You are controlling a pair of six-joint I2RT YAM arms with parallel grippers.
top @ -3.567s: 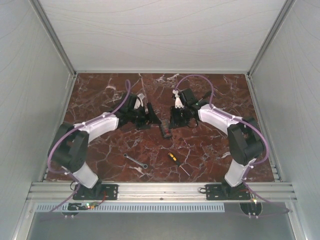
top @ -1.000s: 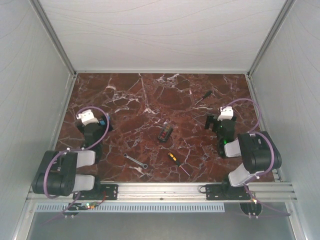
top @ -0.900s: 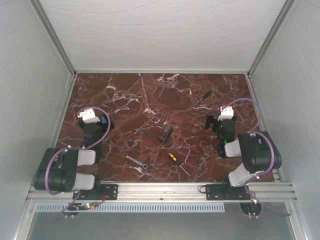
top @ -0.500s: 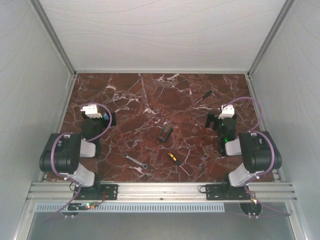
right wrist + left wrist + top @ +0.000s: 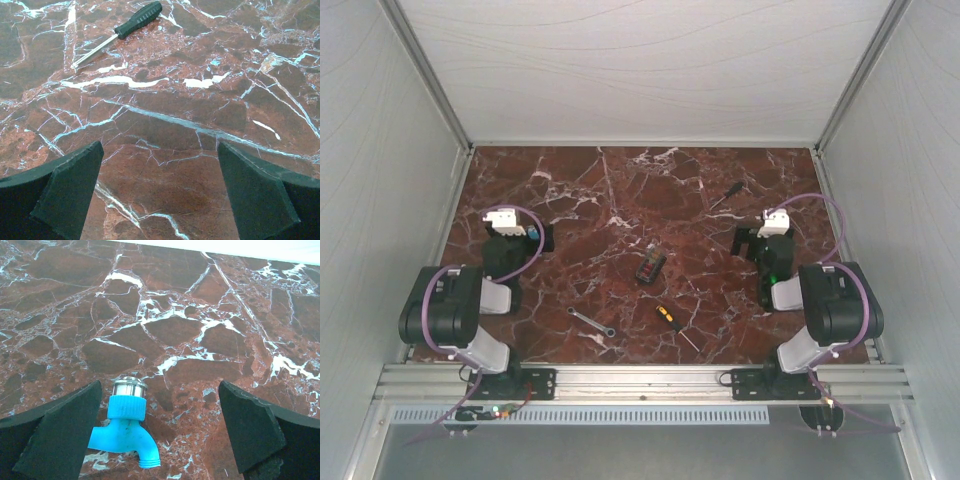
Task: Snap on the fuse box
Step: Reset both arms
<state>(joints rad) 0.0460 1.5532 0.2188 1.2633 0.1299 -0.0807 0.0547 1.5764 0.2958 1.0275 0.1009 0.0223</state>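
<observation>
The fuse box (image 5: 651,266) lies mid-counter (image 5: 620,190), well apart from both arms. The left end effector (image 5: 160,432) stands wide and empty, with a blue plastic tap (image 5: 125,430) on the counter between its fingers. The right end effector (image 5: 160,187) is also wide and empty, with a green-handled screwdriver (image 5: 122,30) beyond it. A wrench (image 5: 590,321) and a yellow-and-black screwdriver (image 5: 670,322) lie nearer the bases.

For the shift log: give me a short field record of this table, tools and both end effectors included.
fuse box: centre of table, no end effector on it
left end effector: open, empty, blue tap close by
right end effector: open, empty, right side of table
wrench: near edge, left of yellow-handled screwdriver
dark screwdriver: far right, lying flat
</observation>
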